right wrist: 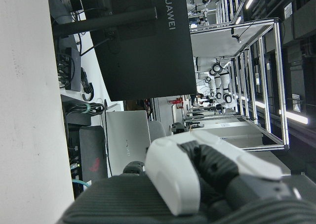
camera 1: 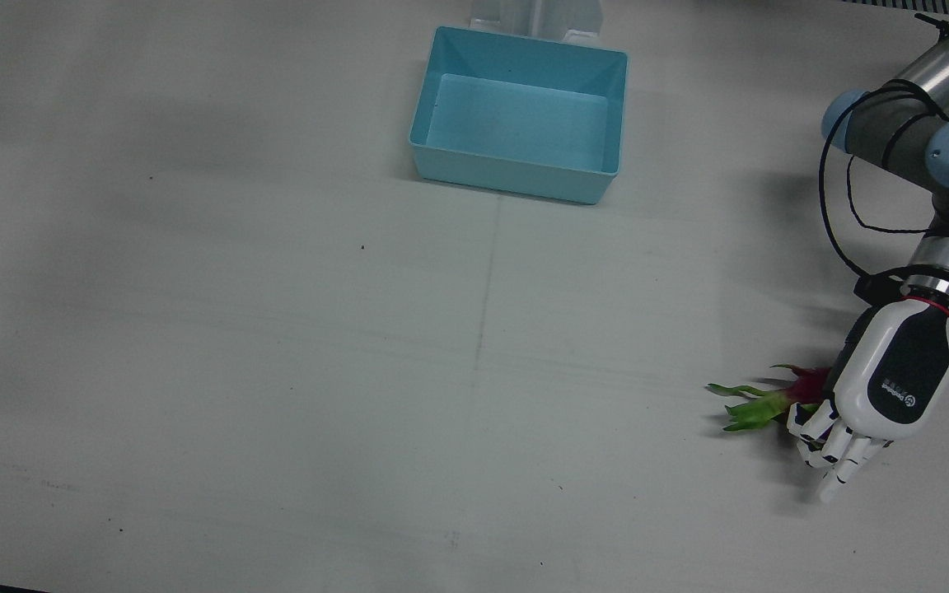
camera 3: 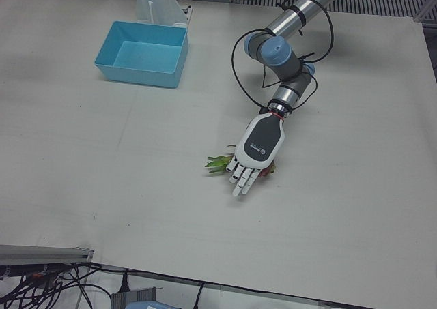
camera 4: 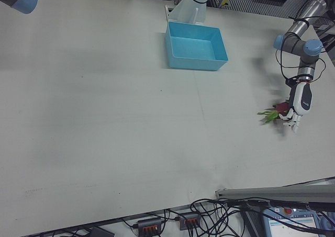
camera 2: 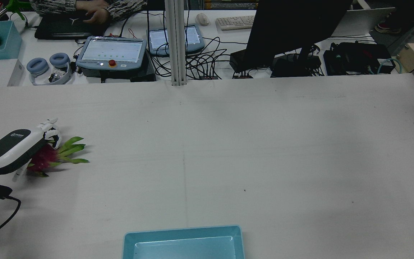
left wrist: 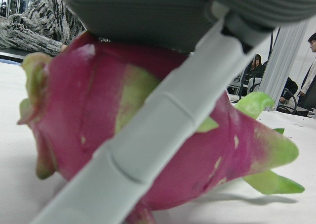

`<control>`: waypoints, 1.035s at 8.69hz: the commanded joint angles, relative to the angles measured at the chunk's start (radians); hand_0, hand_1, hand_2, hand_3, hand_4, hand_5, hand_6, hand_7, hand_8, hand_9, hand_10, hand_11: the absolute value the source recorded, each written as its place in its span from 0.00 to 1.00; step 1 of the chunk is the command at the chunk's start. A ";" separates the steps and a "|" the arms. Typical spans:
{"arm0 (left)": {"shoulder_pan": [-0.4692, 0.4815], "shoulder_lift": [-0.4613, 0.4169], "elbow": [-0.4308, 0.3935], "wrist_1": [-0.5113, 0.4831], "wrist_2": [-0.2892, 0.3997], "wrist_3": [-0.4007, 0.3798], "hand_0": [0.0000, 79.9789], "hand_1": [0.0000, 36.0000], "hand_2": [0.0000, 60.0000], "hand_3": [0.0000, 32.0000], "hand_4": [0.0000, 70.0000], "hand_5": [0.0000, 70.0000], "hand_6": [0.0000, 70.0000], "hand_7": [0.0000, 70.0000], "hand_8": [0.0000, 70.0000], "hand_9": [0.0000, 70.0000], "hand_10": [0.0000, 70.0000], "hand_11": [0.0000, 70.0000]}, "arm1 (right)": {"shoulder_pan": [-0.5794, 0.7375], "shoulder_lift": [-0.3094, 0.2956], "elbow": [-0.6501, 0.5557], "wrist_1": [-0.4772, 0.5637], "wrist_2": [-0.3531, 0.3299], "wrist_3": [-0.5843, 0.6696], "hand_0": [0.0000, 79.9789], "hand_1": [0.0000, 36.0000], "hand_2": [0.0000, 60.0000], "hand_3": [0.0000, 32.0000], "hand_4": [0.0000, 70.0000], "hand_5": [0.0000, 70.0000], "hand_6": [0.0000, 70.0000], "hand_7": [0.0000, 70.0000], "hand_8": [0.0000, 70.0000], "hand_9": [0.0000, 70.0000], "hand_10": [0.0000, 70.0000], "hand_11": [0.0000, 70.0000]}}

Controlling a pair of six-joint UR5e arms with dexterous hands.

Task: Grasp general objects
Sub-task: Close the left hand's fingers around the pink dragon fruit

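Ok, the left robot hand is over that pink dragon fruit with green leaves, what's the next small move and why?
Probably curl the fingers closed around the pink dragon fruit with green leaves. The left robot hand lies palm-down over it on the white table, with fingers extended past it and one crossing its side, so no firm hold shows yet.

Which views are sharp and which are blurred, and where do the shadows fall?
Left hand view: the finger close to the lens is blurred, the dragon fruit is fairly sharp. Front view: sharp, even light, and the left robot hand casts a soft shadow on the table.
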 commanded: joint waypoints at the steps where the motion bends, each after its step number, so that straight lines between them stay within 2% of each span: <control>1: 0.000 -0.015 0.025 0.000 -0.001 -0.001 1.00 1.00 1.00 0.00 0.00 1.00 0.14 1.00 0.01 0.25 0.07 0.18 | 0.000 0.000 0.000 0.000 0.000 0.000 0.00 0.00 0.00 0.00 0.00 0.00 0.00 0.00 0.00 0.00 0.00 0.00; 2: 0.000 -0.015 0.024 0.000 -0.001 -0.001 1.00 1.00 1.00 0.00 0.00 1.00 0.24 1.00 0.03 0.27 0.24 0.43 | 0.000 0.000 0.000 0.000 0.000 0.000 0.00 0.00 0.00 0.00 0.00 0.00 0.00 0.00 0.00 0.00 0.00 0.00; 3: 0.000 -0.015 0.024 -0.001 -0.001 0.000 1.00 1.00 1.00 0.00 0.06 1.00 0.35 1.00 0.06 0.27 0.40 0.65 | 0.000 0.000 0.000 0.000 0.000 0.000 0.00 0.00 0.00 0.00 0.00 0.00 0.00 0.00 0.00 0.00 0.00 0.00; 4: 0.000 -0.015 0.024 -0.001 -0.001 0.000 1.00 1.00 1.00 0.00 0.17 1.00 0.54 1.00 0.09 0.27 0.59 0.90 | 0.000 0.000 -0.001 0.000 0.000 0.000 0.00 0.00 0.00 0.00 0.00 0.00 0.00 0.00 0.00 0.00 0.00 0.00; 5: 0.000 -0.015 0.024 -0.003 -0.002 0.000 1.00 1.00 1.00 0.00 0.32 1.00 0.78 1.00 0.17 0.27 0.83 1.00 | 0.000 0.000 0.000 0.000 0.000 0.000 0.00 0.00 0.00 0.00 0.00 0.00 0.00 0.00 0.00 0.00 0.00 0.00; 6: 0.000 -0.015 0.024 -0.006 -0.002 0.000 1.00 1.00 1.00 0.00 0.40 1.00 0.99 1.00 0.38 0.45 1.00 1.00 | 0.000 0.000 0.000 0.000 0.000 0.000 0.00 0.00 0.00 0.00 0.00 0.00 0.00 0.00 0.00 0.00 0.00 0.00; 7: 0.000 -0.015 0.024 -0.009 -0.002 0.000 1.00 1.00 1.00 0.00 0.44 1.00 1.00 1.00 0.60 0.69 1.00 1.00 | 0.000 0.000 0.000 0.000 0.000 0.000 0.00 0.00 0.00 0.00 0.00 0.00 0.00 0.00 0.00 0.00 0.00 0.00; 8: 0.000 -0.015 0.022 -0.012 -0.002 0.000 1.00 1.00 1.00 0.00 0.48 1.00 1.00 1.00 0.78 0.92 1.00 1.00 | 0.000 0.000 0.000 0.000 0.000 0.000 0.00 0.00 0.00 0.00 0.00 0.00 0.00 0.00 0.00 0.00 0.00 0.00; 9: 0.000 -0.013 0.016 -0.012 -0.018 -0.001 1.00 1.00 1.00 0.00 0.58 1.00 1.00 1.00 1.00 1.00 1.00 1.00 | 0.000 0.000 0.000 0.000 0.000 0.000 0.00 0.00 0.00 0.00 0.00 0.00 0.00 0.00 0.00 0.00 0.00 0.00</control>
